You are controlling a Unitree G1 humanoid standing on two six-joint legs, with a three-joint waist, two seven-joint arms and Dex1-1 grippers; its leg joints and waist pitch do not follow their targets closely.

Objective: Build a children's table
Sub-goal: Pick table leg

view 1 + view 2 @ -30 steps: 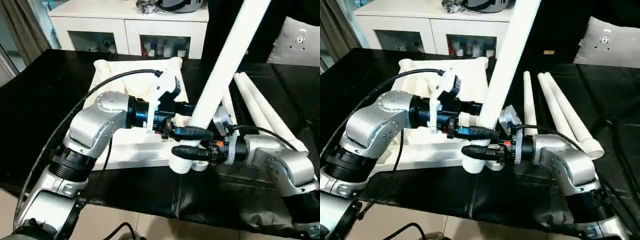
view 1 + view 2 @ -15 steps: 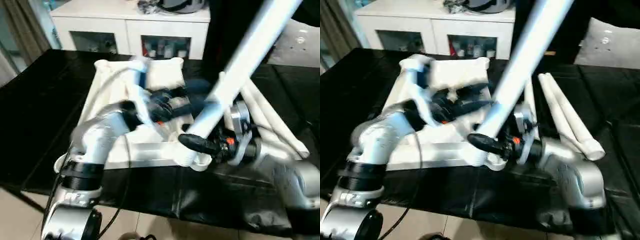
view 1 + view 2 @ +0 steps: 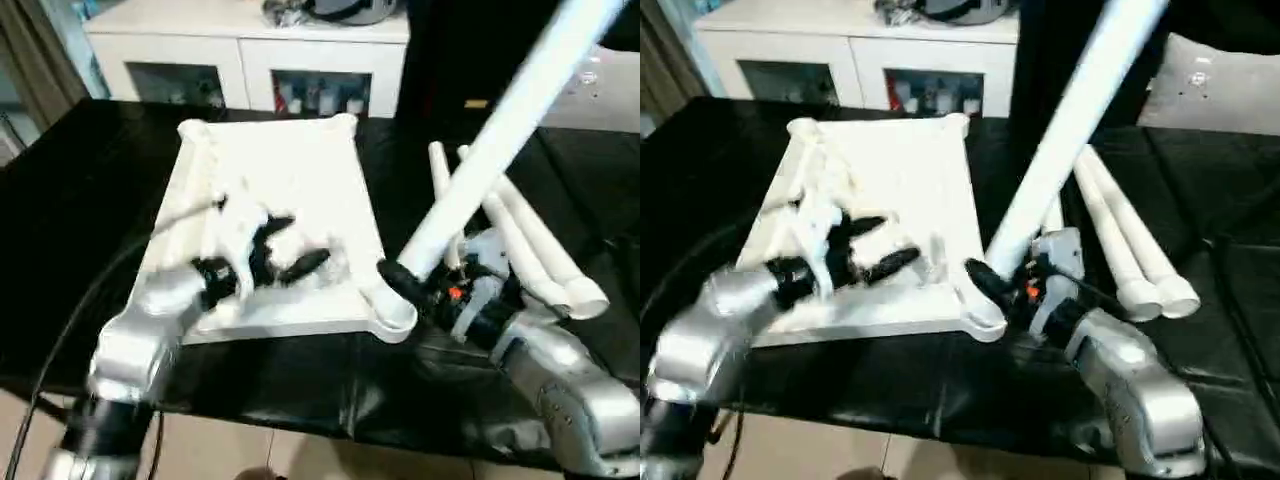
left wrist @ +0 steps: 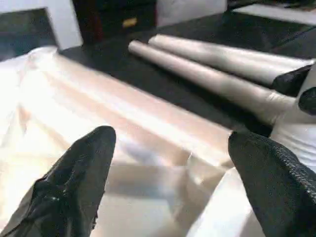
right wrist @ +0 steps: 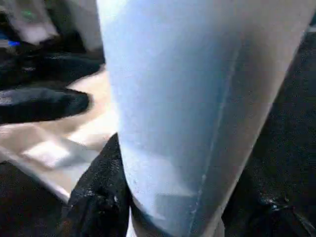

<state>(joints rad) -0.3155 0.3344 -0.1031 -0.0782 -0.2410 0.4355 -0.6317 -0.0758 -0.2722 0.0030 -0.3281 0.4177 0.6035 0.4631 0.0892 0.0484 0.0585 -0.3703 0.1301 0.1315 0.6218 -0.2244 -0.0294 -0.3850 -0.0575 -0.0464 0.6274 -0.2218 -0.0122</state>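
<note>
Right gripper is clamping the thick end of a long white tapered tube leg, holding it slanted up and away, its foot sitting at the round corner socket on the near right corner of the white ribbed rectangular plastic table top. That top is lying underside up on the black work table, toward its middle. Left gripper is hanging spread wide over the top's near half, holding nothing; its fingers are standing far apart. Three spare white tube legs are lying together at the black table's right side. Step in hand looks like seating the leg: it probably needs tipping upright until it lines up with the socket, then pressing straight down. Free gripper could be bracing the top's near edge so it isn't sliding.
</note>
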